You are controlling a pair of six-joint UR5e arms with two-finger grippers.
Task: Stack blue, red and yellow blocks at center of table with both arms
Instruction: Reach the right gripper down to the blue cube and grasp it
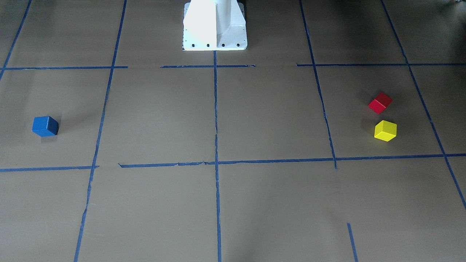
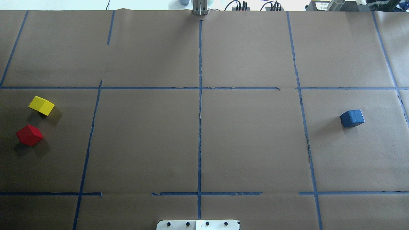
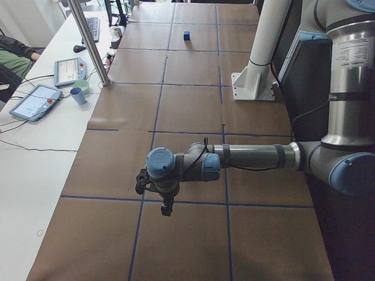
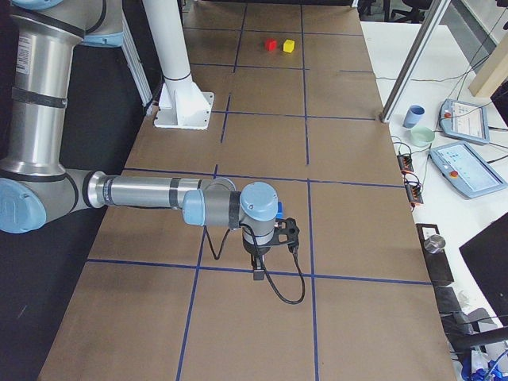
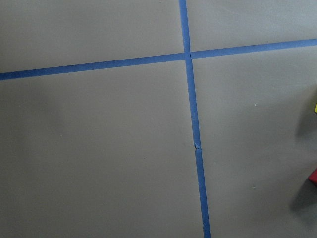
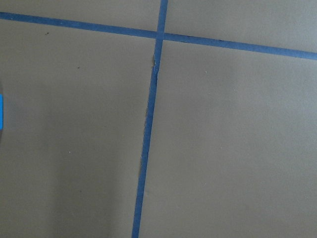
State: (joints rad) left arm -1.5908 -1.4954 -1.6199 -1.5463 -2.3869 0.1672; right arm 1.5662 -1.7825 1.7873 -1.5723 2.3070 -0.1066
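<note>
The blue block (image 1: 45,126) sits alone on the robot's right side of the table, and also shows in the overhead view (image 2: 352,118). The red block (image 1: 380,102) and the yellow block (image 1: 385,131) sit close together but apart on the robot's left side; overhead, red (image 2: 29,135) lies nearer the robot than yellow (image 2: 41,105). The left gripper (image 3: 167,208) hangs over the table's left end and shows only in the exterior left view. The right gripper (image 4: 259,274) hangs over the right end and shows only in the exterior right view. I cannot tell whether either is open or shut.
The white robot base (image 2: 198,225) stands at the table's near-middle edge. Blue tape lines (image 2: 200,127) grid the brown paper. A side table with tablets (image 3: 35,100) and cups (image 3: 78,95) lies beyond the far edge, with a metal post (image 3: 91,44).
</note>
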